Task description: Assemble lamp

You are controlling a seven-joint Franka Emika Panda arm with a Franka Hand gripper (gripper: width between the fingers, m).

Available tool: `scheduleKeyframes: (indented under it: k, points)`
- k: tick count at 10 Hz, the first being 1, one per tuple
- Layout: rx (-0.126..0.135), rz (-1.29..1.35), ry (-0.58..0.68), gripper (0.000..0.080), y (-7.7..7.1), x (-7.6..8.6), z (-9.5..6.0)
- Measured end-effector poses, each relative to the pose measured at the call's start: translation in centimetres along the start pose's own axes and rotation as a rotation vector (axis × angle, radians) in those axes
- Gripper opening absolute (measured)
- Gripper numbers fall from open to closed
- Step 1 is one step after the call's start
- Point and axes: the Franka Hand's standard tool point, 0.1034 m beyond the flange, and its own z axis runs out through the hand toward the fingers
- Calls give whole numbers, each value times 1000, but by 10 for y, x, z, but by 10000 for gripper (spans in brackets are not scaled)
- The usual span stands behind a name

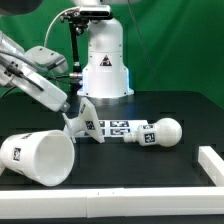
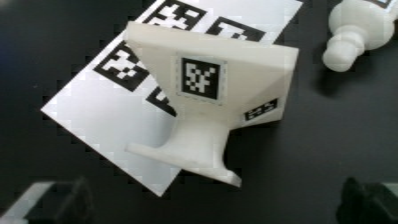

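Note:
The small flared lamp base (image 2: 205, 95) is white with a square tag and lies on one end of the marker board (image 2: 80, 110). In the exterior view the base (image 1: 86, 120) is left of centre. My gripper (image 1: 74, 110) hovers just above and to the exterior view's left of it. In the wrist view the gripper (image 2: 210, 206) is open and empty, its dark fingertips (image 2: 54, 200) spread wide with the base ahead of them. The round bulb on its stem (image 1: 160, 133) lies to the right and also shows in the wrist view (image 2: 356, 40). The large tapered shade (image 1: 40, 155) lies on its side at the front left.
The marker board (image 1: 115, 128) lies flat in the middle of the black table. The white robot pedestal (image 1: 105, 65) stands behind it. A white border rail (image 1: 210, 165) runs along the right and front edges. A green backdrop is behind.

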Motion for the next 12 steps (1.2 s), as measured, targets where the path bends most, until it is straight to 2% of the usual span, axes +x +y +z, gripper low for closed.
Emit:
scheduleKeyframes:
  k: [2,3,4,9,10,11,12]
  points:
    - [44,44,-39,698,6,9,5]
    - [45,41,-30,699,5,11,3]
    - [37,46,-81,699,10,7,6]
    - [-23,103,-363,699,33,15,13]
    - [-37,189,-350,699,35,23,10]
    - [-45,287,-329,699,38,26,7]
    - [-48,351,-296,699,37,25,12]
